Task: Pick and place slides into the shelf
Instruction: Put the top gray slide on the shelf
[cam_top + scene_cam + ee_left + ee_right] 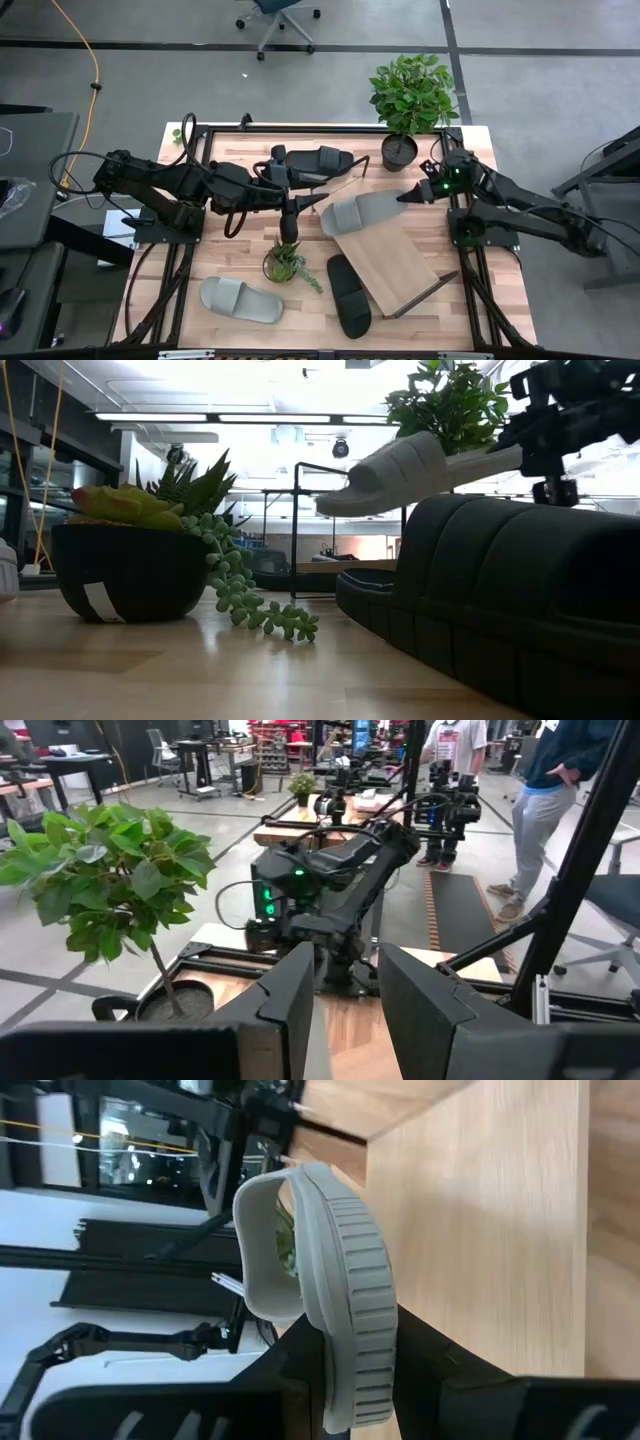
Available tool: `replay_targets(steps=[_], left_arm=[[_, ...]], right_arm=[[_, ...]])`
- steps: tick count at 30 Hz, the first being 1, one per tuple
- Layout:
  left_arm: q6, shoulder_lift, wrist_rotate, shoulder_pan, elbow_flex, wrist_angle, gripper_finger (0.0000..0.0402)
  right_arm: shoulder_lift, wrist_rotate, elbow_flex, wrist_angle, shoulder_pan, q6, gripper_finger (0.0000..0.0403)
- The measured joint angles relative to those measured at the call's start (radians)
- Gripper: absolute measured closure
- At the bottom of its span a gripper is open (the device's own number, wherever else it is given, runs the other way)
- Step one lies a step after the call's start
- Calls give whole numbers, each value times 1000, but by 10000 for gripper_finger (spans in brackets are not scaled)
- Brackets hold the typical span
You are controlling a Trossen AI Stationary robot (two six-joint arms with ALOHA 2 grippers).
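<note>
My right gripper [405, 195] is shut on a light grey slide [362, 213] and holds it in the air above the far end of the shelf [388, 265], a slanted light-wood board. In the low view this slide [400, 475] hangs tilted, its strap end lower than its heel. My left gripper [303, 205] is open and holds nothing; it hovers near the table's middle, just left of the held slide. A black slide [348, 296] lies flat on the table by the shelf's left edge. A second grey slide [240, 300] lies near the near-left corner. Another black slide [318, 160] lies at the far side. My right gripper pinches the grey slide's heel end [350, 1365] between its two fingers, across the thickness of the sole. The fingers [430, 1350] come in roughly level from the table's right side, along the slide's length. The slide is lifted clear, with its strap end [262, 1240] pointing toward the table's left.
A small succulent pot [285, 262] stands just near of my left gripper. A tall potted plant [408, 105] stands at the far edge, close to my right arm. Black frame rails run along both sides of the table. People stand in the room beyond.
</note>
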Motion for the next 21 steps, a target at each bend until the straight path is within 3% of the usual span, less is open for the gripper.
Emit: replay_targets(steps=[9, 21], left_arm=[[-2, 0, 0, 0, 0, 0, 300], [-2, 1, 0, 0, 0, -13, 300]], right_arm=[[166, -220, 0, 46, -188, -130, 341], [389, -249, 0, 163, -264, -214, 341]])
